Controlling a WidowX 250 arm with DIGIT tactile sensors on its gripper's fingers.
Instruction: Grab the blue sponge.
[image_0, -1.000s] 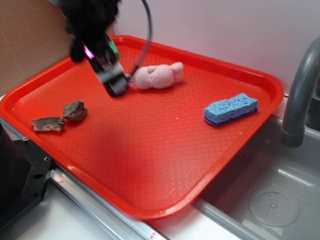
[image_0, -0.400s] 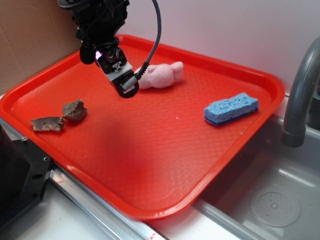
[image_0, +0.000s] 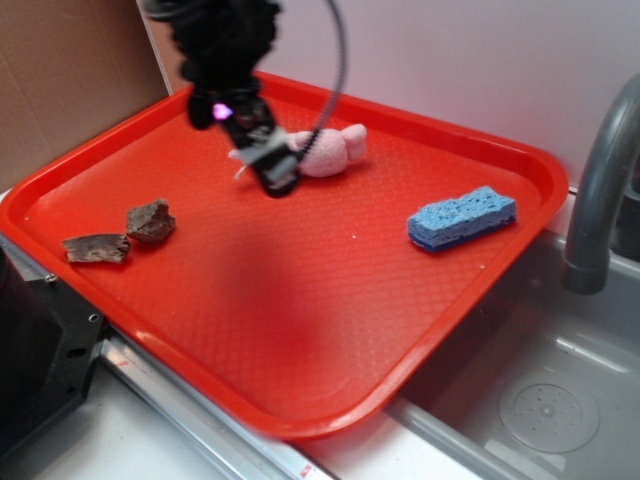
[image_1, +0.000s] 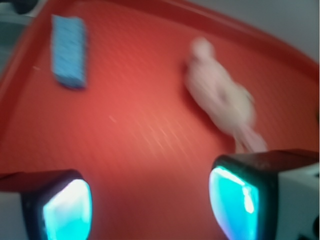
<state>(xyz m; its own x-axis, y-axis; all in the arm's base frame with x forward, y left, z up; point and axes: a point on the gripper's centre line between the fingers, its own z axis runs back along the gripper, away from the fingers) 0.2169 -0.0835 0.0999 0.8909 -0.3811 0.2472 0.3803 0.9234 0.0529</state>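
The blue sponge (image_0: 462, 217) lies flat on the right side of the red tray (image_0: 300, 330), light blue on top with a darker blue base. It also shows in the wrist view (image_1: 69, 51) at the upper left. My gripper (image_0: 270, 170) hangs above the tray's back left, just left of the pink plush toy (image_0: 325, 150), far from the sponge. In the wrist view my gripper (image_1: 150, 202) is open and empty, its two glowing fingertips (image_1: 67, 210) wide apart with bare tray between them.
The pink plush toy (image_1: 222, 97) lies near the tray's back edge. Two brown scraps (image_0: 125, 232) lie at the tray's left. A grey faucet (image_0: 600, 190) and a sink (image_0: 540, 400) are at the right. A cardboard wall (image_0: 70, 80) stands at the back left.
My gripper has moved to the right across the back of the tray, toward the plush toy and the sponge. Nothing on the tray has moved.
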